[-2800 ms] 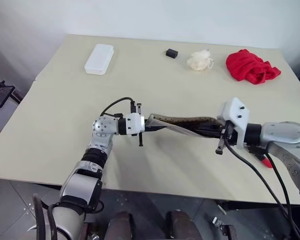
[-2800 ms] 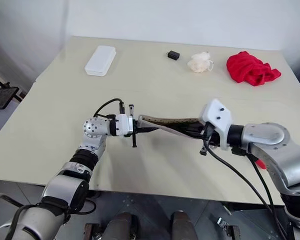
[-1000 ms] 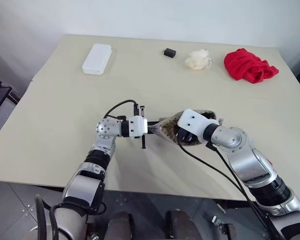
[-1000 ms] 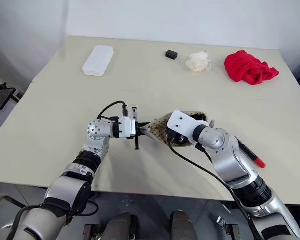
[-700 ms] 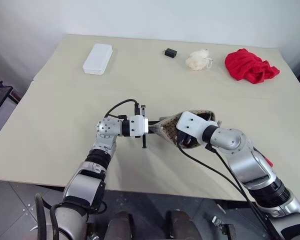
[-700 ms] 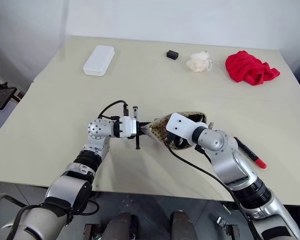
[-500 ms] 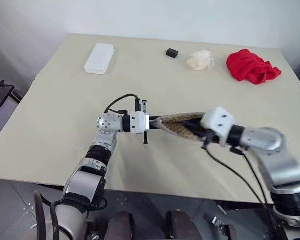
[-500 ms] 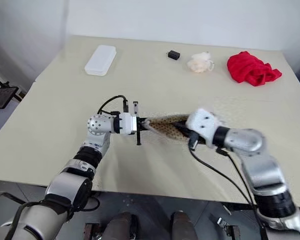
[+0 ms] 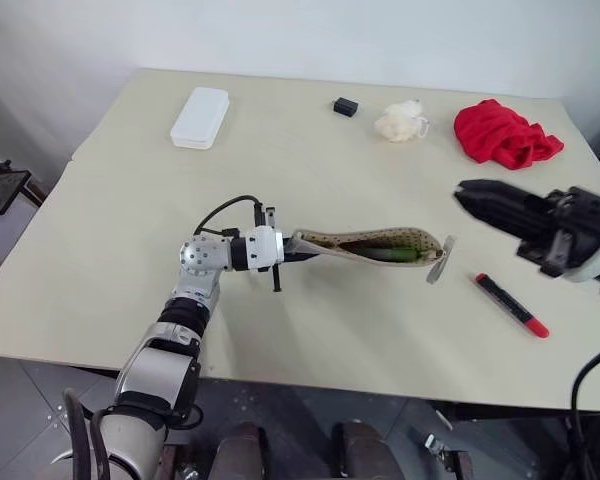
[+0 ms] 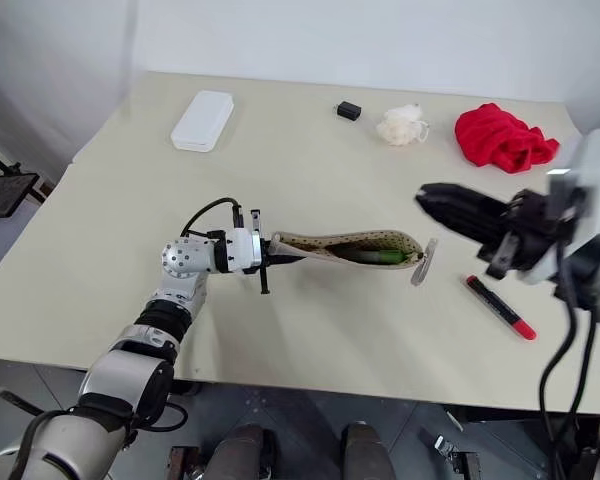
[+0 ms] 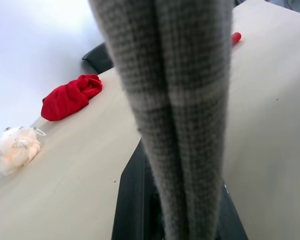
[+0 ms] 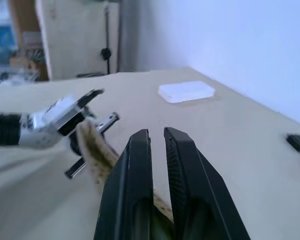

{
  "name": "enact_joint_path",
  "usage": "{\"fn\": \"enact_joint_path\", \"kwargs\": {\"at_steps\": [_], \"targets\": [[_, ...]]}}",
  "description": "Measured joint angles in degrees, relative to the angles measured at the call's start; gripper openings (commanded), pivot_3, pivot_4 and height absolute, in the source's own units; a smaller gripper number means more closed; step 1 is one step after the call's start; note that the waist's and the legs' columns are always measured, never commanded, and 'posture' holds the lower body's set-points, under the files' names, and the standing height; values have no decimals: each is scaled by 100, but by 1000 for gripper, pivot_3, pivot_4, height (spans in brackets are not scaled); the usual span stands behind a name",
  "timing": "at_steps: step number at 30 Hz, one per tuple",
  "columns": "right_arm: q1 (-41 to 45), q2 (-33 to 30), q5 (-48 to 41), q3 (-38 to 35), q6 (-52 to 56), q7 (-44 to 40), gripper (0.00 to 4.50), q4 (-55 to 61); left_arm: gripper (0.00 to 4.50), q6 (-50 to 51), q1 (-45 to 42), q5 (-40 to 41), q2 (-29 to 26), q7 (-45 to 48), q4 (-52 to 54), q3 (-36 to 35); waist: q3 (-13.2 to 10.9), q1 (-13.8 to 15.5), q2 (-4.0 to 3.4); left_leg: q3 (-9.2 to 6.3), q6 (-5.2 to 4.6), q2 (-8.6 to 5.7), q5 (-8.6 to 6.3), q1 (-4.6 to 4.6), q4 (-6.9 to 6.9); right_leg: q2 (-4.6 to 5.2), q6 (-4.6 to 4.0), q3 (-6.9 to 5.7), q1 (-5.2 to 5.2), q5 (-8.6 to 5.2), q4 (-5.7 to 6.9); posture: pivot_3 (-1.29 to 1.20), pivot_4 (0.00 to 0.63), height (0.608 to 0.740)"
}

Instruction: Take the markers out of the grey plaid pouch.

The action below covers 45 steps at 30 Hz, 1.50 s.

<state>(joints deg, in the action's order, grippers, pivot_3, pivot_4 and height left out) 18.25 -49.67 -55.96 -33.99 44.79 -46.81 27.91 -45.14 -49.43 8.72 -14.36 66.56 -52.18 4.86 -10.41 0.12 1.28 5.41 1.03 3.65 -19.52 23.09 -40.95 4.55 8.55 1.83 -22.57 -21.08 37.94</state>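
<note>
Left gripper (image 9: 285, 251) jaws clenched on end of pouch (image 9: 365, 245), holding it above table (image 9: 110, 240). Right gripper (image 12: 157, 136) jaws nearly closed, small gap, nothing between, raised right of pouch. Green marker (image 9: 393, 255) inside open pouch mouth. Black-red marker (image 9: 511, 304) on table near front edge, apart from pouch.

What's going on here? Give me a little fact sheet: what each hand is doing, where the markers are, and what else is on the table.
left hand: shut on one end of the grey plaid pouch, holding it open side up
right hand: raised above the table, holding nothing
green marker: inside the pouch
black and red marker: lying on the table
also on table: white case, small black block, cream puff, red cloth
</note>
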Motion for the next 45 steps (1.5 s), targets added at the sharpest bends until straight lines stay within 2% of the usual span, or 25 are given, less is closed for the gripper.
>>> {"fn": "enact_joint_path", "kwargs": {"at_steps": [3,6,9,12,16,20,23,27,34,38,41,45], "targets": [[-140,-224,18,43,45,-5,493,-25,0,16,31,11,2,16,0,-31,0,-9,0,0,0,2,0,0,1,-2,0,0,-1,0,0,0,150,740],[-186,-351,230,680,45,74,493,175,0,16,28,9,61,30,0,-26,0,-39,0,-2,0,3,0,-2,1,-3,0,7,-4,0,2,0,150,740],[-114,-428,278,1134,157,162,1118,365,0,17,28,8,68,45,0,-16,0,-22,0,-7,0,2,0,-1,0,-2,0,6,-4,0,0,0,150,740],[87,-636,322,1643,313,188,2035,590,0,14,26,6,62,64,-4,-13,0,-20,0,-11,-1,3,-1,0,0,0,0,7,-5,0,0,0,150,740],[641,-751,505,2506,816,465,2035,607,0,14,21,4,134,68,2,32,0,-15,0,-15,-2,4,-1,1,-1,1,0,6,-6,1,-1,0,150,740],[910,-722,761,2967,1092,681,2035,472,0,18,23,5,144,69,8,46,0,-20,0,-16,-5,3,-3,6,0,4,0,7,-12,1,-3,0,150,740],[1107,-561,822,3043,1306,902,1449,258,0,20,24,5,174,68,21,70,0,-21,0,-15,-5,4,-3,6,1,4,0,8,-14,1,-1,0,150,740],[1183,-272,649,3006,1555,1006,74,87,0,34,36,5,173,67,49,70,0,-21,0,-15,-5,4,-3,6,1,4,0,8,-15,1,0,0,150,740],[1200,-128,48,2567,1941,1004,15,-158,0,61,54,6,179,56,222,73,0,-14,0,-15,-5,4,-3,8,0,4,0,7,-14,1,0,0,150,740],[895,-145,-178,2353,1893,689,15,-164,0,37,51,9,213,61,287,87,0,-15,0,-14,-6,3,-3,8,1,4,0,7,-14,1,-2,0,150,740],[694,-381,148,2401,1470,361,680,-91,0,34,54,5,220,63,289,119,0,-16,0,-12,-6,2,-3,8,0,3,0,7,-14,1,-2,0,150,740],[454,-551,616,2464,821,-38,2042,5,0,70,60,5,155,61,237,85,0,-21,0,-10,-6,2,-3,7,1,1,0,7,-14,1,-2,0,150,740]]}}
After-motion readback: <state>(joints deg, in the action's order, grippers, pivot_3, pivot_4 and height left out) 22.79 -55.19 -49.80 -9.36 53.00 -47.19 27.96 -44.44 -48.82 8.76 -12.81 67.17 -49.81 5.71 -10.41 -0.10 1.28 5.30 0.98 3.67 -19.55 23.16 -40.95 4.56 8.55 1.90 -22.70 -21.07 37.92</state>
